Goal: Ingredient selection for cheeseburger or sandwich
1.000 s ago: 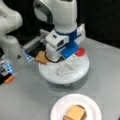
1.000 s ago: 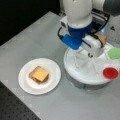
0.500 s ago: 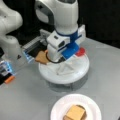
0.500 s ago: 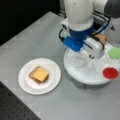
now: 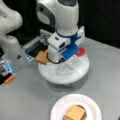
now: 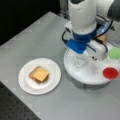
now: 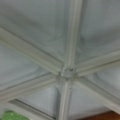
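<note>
Hanging low over the white divided tray (image 5: pixel 82 71), the gripper (image 5: pixel 65 65) sat right above the middle of it in both front views, where the tray's ribs met. Its fingers were hidden under the white and blue wrist housing, so I could not tell how far apart they stood or whether they had hold of anything. The wrist view showed only the tray's ribs crossing at the hub (image 7: pixel 67 72), with a scrap of green at the bottom left corner and a brown edge at the bottom right.

A toast-brown bread square (image 5: pixel 42 57) lay in a tray compartment at a front view's left, just beside the gripper. The red disc (image 6: pixel 110 73) and the green square (image 6: pixel 114 53) lay in compartments at a front view's right. On the white paper plate (image 6: pixel 26 85), well apart from the tray, the yellow-orange cheese square (image 6: pixel 39 74) rested on top of a small stack.
</note>
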Controlling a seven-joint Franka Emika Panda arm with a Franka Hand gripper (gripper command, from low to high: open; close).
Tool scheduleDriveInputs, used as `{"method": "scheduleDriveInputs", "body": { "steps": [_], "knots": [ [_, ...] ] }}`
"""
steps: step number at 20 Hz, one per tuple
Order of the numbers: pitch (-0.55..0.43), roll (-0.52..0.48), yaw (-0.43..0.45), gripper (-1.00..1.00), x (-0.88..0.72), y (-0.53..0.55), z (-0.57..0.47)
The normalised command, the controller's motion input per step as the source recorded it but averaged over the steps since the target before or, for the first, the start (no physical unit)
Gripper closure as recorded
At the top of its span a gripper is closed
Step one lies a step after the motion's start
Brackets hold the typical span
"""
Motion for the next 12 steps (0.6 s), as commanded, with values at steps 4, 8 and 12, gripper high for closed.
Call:
{"method": "scheduleDriveInputs", "body": {
  "steps": [4, 8, 12],
  "knots": [
    [-0.198, -0.107, 0.014, -1.0, -0.25, 0.06, -0.23],
    [-0.19, -0.111, 0.023, -1.0, -0.28, 0.07, -0.18],
    [-0.181, -0.109, 0.025, -1.0, -0.3, 0.08, -0.13]
  ]
}}
